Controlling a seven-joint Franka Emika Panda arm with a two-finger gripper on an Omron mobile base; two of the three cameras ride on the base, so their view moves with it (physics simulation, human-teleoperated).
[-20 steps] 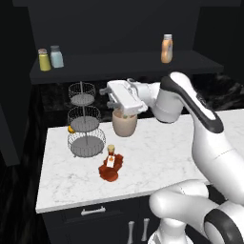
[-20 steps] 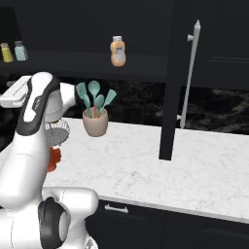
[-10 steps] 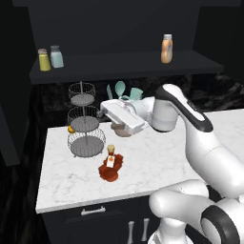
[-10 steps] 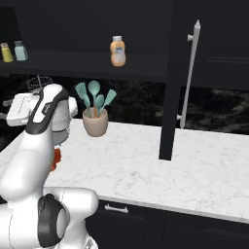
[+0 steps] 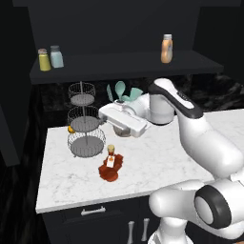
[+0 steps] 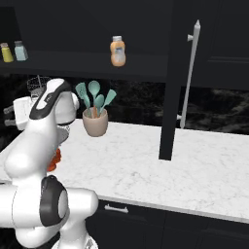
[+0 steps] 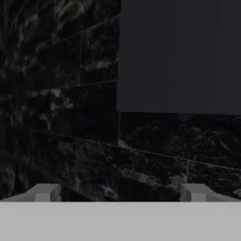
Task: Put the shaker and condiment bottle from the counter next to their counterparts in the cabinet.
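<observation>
Gripper (image 7: 120, 194) spread fully wide, nothing between its fingers (image 7: 44, 192), facing dark tiled wall, condiment bottle (image 5: 111, 165) standing on the counter (image 5: 157, 162) below the hand, shaker (image 5: 56, 56) on cabinet (image 5: 124, 64) shelf above, beside yellow shaker (image 5: 44, 59)

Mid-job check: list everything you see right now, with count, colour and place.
Pale teal shaker with grey cap: one, on the cabinet shelf, left end.
Yellow shaker with silver cap: one, beside the teal one.
Slim orange bottle with pale cap: one, shelf, right part.
Squat dark red bottle with yellowish cap: one, on the white marble counter.
Three-tier wire basket stand: one, grey, counter left.
Beige utensil pot with teal utensils: one, counter rear.
Small orange item: one, by the stand.
Gripper: open, empty, facing the dark wall.
</observation>
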